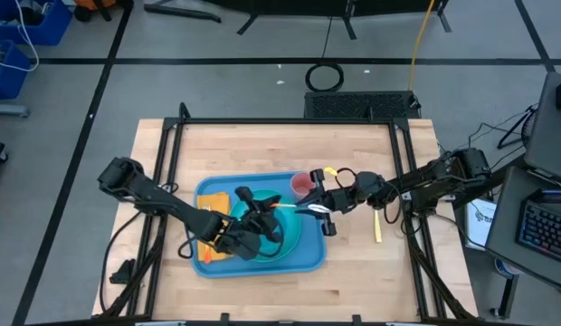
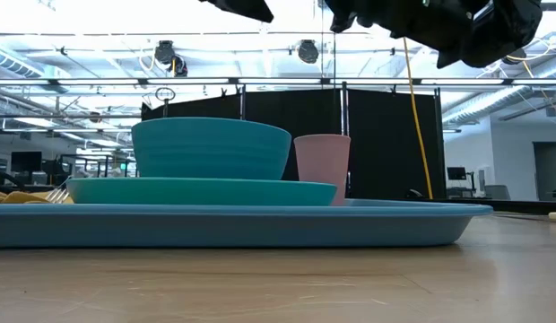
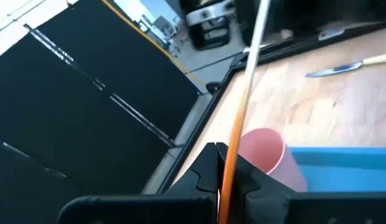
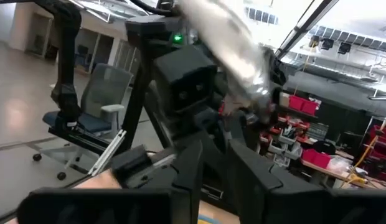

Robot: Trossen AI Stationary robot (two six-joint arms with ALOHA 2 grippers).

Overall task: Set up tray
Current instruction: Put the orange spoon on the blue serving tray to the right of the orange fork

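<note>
Seen from above, our left gripper point(image 1: 277, 209) fingers are clamped on a thin orange-handled utensil point(image 3: 243, 112) over the bowl point(image 2: 211, 148), and our right gripper point(image 1: 309, 209) meets its tip with fingers slightly apart. We judge a handover: close squarely before releasing. At frame center, on the tabletop point(image 1: 262, 145), the tray point(image 1: 208, 265) holds a plate point(image 2: 202, 191), bowl, pink cup point(image 1: 300, 185) and orange napkin point(image 1: 211, 213).

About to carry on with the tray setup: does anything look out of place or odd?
One knife lies on the bare table right of the tray, apart from the rest. Plate, bowl and pink cup stand upright on the tray. Nothing looks spilled or damaged.
</note>
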